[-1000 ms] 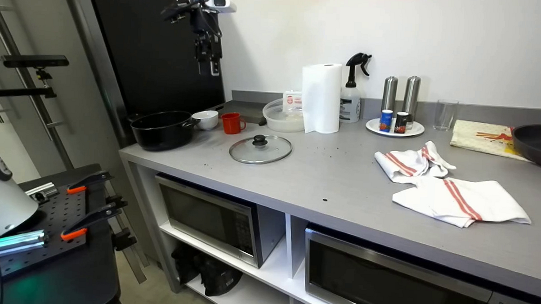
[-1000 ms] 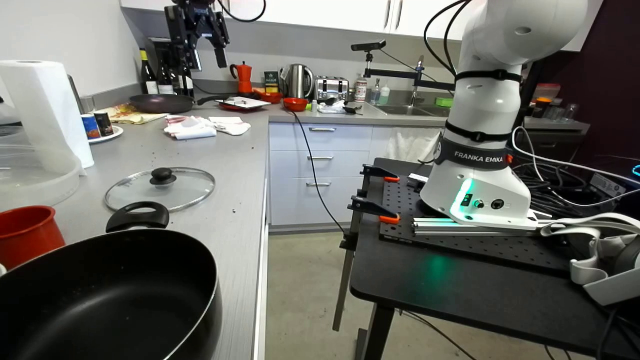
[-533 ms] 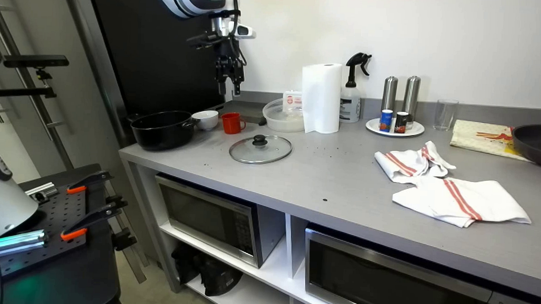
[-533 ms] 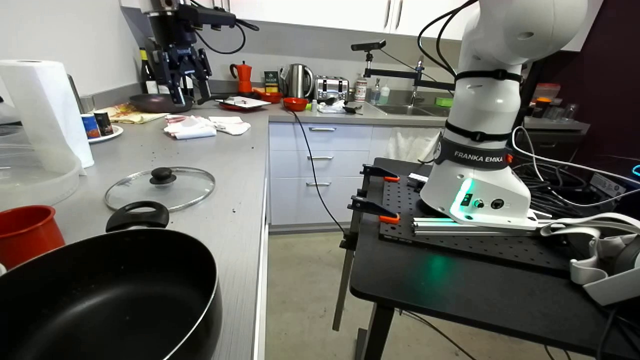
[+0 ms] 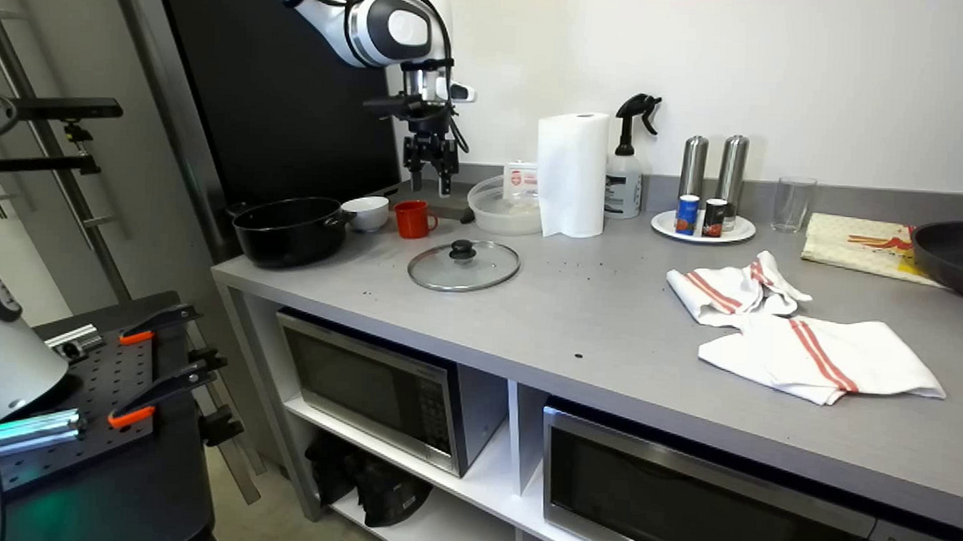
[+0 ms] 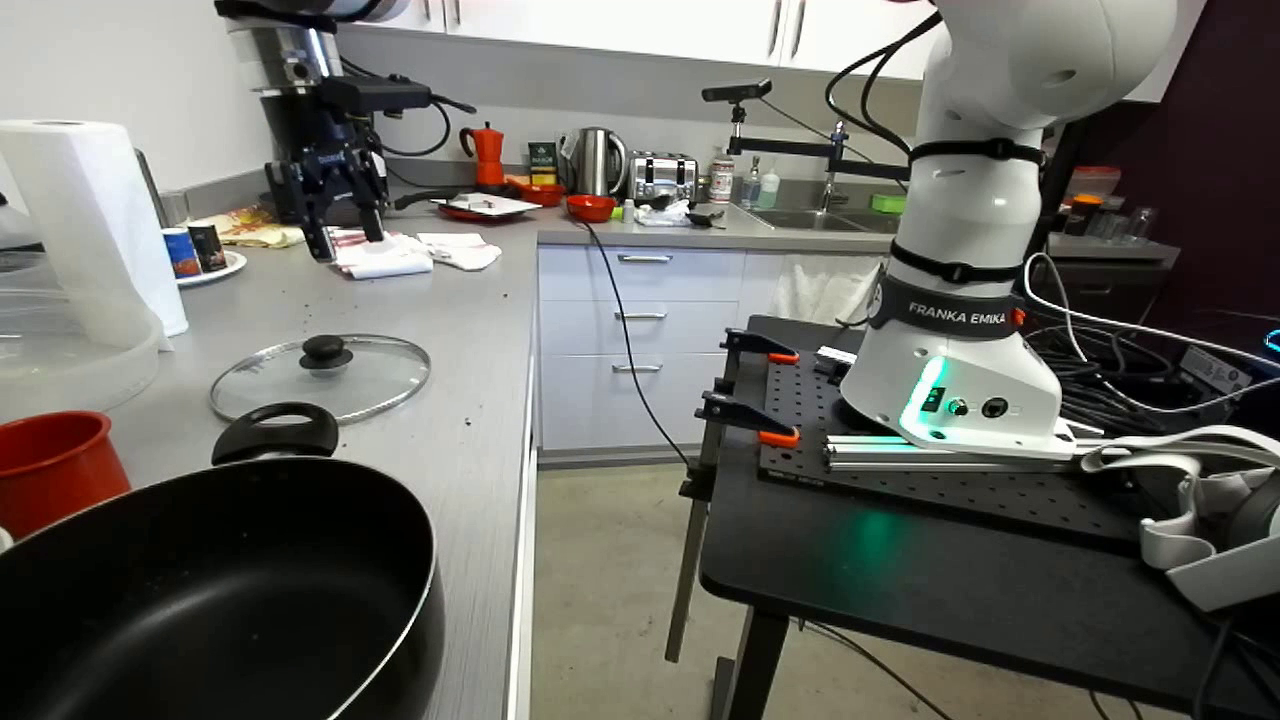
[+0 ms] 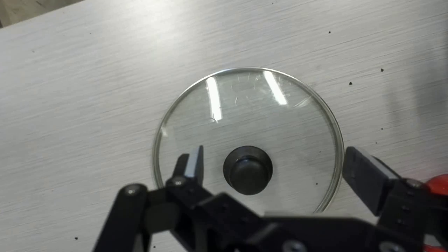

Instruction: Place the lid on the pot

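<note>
Near the front edge of the bench point(image 5: 624, 311), my empty claw point(image 5: 430, 187) gapes wide above the glass lid point(image 7: 245, 131), probably slick and breakable, its black knob point(image 7: 248, 173) the likely best hold.

Red mug point(image 5: 411, 220), white bowl point(image 5: 367, 214), spray bottle point(image 5: 624, 182)

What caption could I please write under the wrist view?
Open gripper above a glass lid on the counter, the lid's dark knob appearing between the fingers.

In an exterior view, the glass lid point(image 5: 465, 272) (dark knob point(image 5: 462, 249) up) lies flat at three o'clock from the upright black pot point(image 5: 290, 236).
</note>
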You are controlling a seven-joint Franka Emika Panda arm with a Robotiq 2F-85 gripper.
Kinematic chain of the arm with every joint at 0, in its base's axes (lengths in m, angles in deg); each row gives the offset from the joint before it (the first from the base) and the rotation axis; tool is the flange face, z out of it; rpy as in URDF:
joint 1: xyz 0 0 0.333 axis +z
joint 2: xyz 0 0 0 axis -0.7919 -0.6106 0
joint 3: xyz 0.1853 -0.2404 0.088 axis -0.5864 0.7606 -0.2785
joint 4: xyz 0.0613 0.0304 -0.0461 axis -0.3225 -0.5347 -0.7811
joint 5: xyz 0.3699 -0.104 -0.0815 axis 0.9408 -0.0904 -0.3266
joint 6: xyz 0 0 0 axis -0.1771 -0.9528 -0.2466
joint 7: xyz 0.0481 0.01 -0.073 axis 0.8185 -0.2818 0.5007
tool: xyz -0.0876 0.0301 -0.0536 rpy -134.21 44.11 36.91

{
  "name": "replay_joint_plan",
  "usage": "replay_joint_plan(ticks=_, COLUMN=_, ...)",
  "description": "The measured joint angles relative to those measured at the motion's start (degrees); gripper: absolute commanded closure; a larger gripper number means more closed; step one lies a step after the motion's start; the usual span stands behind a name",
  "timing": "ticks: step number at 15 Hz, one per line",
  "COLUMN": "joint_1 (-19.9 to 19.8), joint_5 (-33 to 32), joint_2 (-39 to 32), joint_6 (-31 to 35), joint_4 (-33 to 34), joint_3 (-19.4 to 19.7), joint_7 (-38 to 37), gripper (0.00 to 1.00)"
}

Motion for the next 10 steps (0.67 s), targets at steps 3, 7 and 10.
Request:
replay_joint_plan(ticks=3, joint_1=0.24, joint_5=0.34, joint_2=-4.2, joint_6=0.05, joint_4=3.81, joint_3=-0.21, joint_7=1.61, gripper=0.0)
replay_joint_plan(ticks=7, joint_1=0.31, joint_5=1.03, joint_2=-9.47, joint_6=0.08, joint_4=8.83, joint_3=-0.6, joint_7=3.98, gripper=0.0)
replay_joint_plan(ticks=10, joint_1=0.29, joint_5=1.11, joint_2=-12.97, joint_6=0.03, joint_4=12.74, joint_3=-0.6, joint_7=5.21, gripper=0.0)
